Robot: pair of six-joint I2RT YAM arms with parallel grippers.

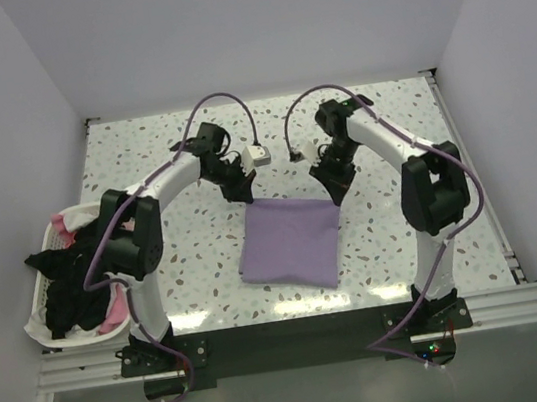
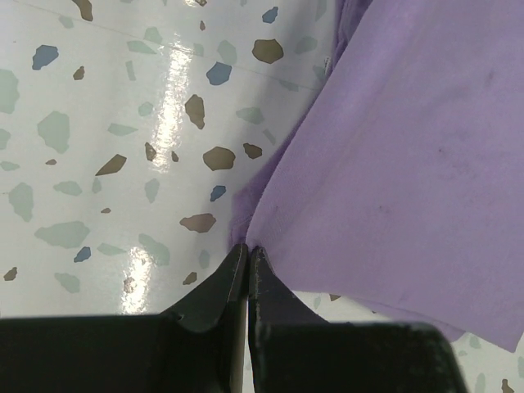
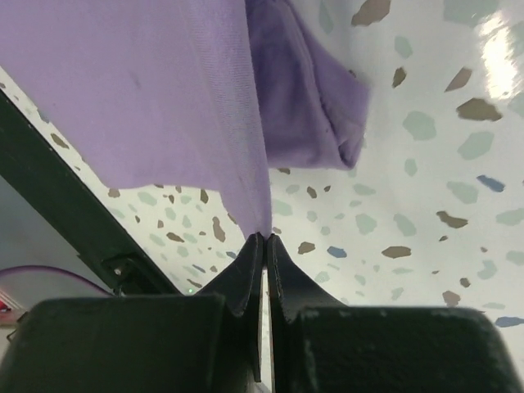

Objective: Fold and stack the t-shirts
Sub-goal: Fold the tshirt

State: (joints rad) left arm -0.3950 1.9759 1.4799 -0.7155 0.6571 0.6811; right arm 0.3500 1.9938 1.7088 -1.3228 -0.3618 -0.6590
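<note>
Lilac t-shirt (image 1: 290, 243), plain, on speckled table (image 1: 140, 149)

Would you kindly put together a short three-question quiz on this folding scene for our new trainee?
1. True or false: the purple shirt lies fully spread out with both sleeves showing.
2. Where does the laundry basket stand? A) at the left edge of the table B) at its far right corner C) between the two arms
3. What do the left gripper and the right gripper each pinch?
Key: 1 false, it is folded into a rectangle; 2 A; 3 a far corner of the purple shirt, with the jaws shut.
</note>
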